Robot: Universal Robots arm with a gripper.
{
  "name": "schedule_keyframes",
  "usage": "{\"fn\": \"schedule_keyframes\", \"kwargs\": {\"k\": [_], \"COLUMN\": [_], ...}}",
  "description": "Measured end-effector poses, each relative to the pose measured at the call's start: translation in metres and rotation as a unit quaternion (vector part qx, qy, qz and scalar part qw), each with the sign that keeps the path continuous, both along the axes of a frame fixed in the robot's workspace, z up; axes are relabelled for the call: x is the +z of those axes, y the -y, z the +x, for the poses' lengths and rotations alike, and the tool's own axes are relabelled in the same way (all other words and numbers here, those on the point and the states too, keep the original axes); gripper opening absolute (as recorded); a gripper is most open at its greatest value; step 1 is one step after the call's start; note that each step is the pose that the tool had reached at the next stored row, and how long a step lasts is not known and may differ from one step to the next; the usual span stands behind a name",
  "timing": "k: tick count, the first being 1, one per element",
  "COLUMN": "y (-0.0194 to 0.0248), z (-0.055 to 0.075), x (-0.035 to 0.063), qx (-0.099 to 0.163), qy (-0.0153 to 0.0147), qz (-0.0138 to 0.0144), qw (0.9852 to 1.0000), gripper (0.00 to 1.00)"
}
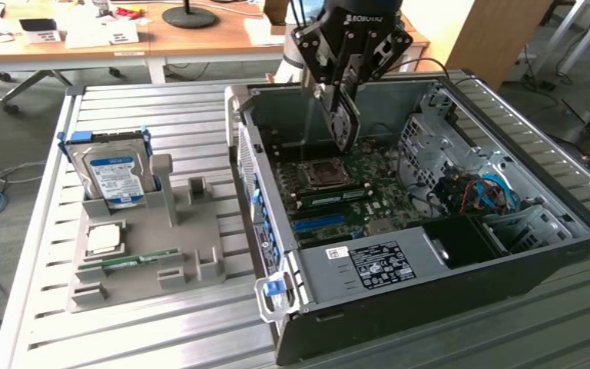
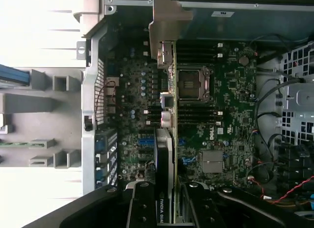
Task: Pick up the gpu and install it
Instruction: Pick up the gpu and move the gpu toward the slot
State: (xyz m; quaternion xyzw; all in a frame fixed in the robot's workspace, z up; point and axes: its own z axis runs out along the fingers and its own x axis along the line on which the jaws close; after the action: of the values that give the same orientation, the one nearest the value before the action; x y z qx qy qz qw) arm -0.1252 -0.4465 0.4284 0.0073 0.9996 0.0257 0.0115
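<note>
Noted slatted grey metal table [image 1: 151, 108] under the whole setup. Found open black tower computer case [image 1: 429, 307] lying on its side on table, toward the exterior view's right, side panel off, interior facing up; same case's wall logged in wrist view [image 2: 91, 115]. Logged green motherboard [image 1: 367, 196] flat on case floor, also in wrist view [image 2: 235, 120]. Recorded grey moulded parts fixture [image 1: 197, 231] on table just beside case, on the exterior view's left. Saw blue-and-white-labelled hard drive [image 1: 113, 173] standing upright in fixture's far slot.

Logged black robot gripper [image 1: 338, 96] reaching down into case opening from above, clenched on thin flat gpu [image 1: 346, 127], green circuit board with dark face and silver metal end bracket. Held upright, edge-down, over motherboard, near square silver CPU socket [image 1: 328, 171]. In wrist view: gripper [image 2: 169, 208] with fingers on either face of gpu [image 2: 164, 149], card seen edge-on, passing just beside socket [image 2: 192, 84], silver bracket at card's end away from fingers. Not resolvable: contact between card's lower edge and board.

Noted blue cables [image 1: 495, 192] in drive-bay area, well apart from card. Found square silver processor chip [image 1: 104, 238] lying flat on fixture, and narrow green memory stick [image 1: 141, 261] on edge in slot near it.
</note>
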Motion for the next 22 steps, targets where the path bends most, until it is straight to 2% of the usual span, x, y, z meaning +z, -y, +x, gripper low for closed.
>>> {"fn": "schedule_keyframes", "kwargs": {"k": [12,22], "y": [0.0000,0.0000], "z": [0.014,0.033], "x": [0.0000,0.0000], "qx": [0.000,0.000], "qy": [0.0000,0.0000], "qz": [0.0000,0.0000], "qw": [1.0000,1.0000], "gripper": [0.27,0.27]}}
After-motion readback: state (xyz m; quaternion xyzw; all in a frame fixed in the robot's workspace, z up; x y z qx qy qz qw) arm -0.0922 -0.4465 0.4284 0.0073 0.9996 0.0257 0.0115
